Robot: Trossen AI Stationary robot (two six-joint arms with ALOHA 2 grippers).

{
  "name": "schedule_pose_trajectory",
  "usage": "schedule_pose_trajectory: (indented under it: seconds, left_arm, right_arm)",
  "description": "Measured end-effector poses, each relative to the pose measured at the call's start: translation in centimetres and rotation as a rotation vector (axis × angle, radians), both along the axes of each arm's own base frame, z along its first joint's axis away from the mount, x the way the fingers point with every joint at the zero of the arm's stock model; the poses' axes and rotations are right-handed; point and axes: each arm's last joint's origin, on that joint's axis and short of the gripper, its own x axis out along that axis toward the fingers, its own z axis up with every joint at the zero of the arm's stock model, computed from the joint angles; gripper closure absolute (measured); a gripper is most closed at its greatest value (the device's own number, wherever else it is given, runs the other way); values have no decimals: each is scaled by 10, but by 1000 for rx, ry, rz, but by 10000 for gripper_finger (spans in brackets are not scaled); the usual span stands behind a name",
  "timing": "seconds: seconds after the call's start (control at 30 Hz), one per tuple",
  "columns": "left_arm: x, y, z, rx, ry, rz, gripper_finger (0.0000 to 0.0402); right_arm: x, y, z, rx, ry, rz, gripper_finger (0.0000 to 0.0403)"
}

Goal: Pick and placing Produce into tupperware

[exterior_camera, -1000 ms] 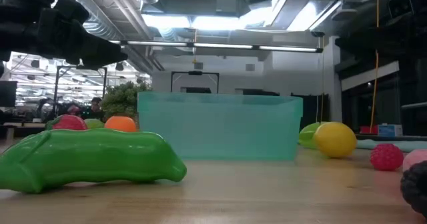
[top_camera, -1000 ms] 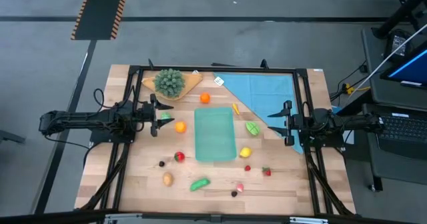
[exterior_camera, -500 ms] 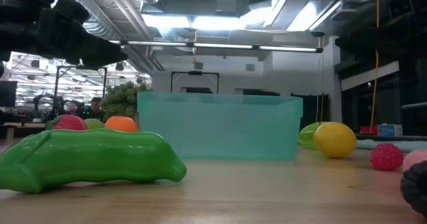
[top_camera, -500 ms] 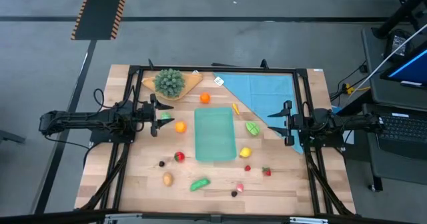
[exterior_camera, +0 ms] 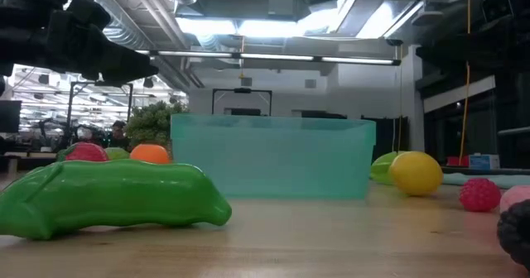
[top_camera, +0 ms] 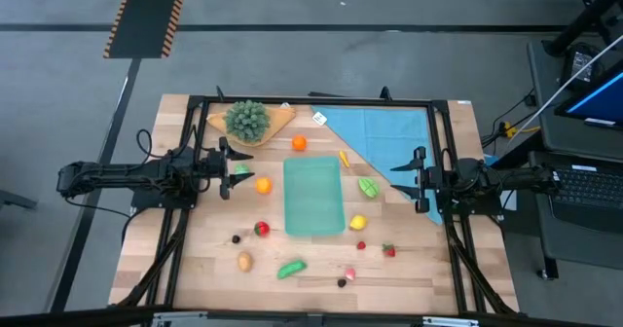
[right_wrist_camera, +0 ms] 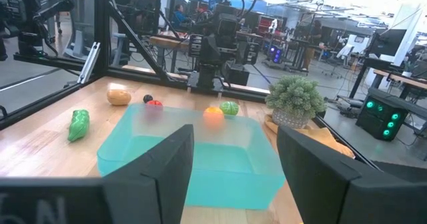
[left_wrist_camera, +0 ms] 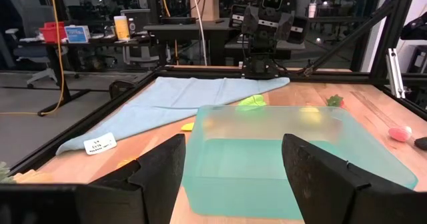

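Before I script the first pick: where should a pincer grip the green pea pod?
Probably across the green pea pod's narrow middle, coming straight down. It lies flat and long on the table, slightly angled, with clear space around it, so close across its short width.

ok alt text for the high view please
Top-down view of a wooden table with an empty translucent teal rectangular plastic container at its centre and small toy fruits and vegetables scattered around it. A dark robot arm waits at each side, left gripper and right gripper, jaws open and empty.
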Motion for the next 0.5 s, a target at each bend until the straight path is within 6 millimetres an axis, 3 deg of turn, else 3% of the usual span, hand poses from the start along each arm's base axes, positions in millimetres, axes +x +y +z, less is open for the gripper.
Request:
schedule_pose_trajectory:
  seconds: [0.5]
  left_arm:
    - [0, 0, 0, -1, -3, 0, 159]
  right_arm:
    - [0, 0, 0, 131, -1, 4, 185]
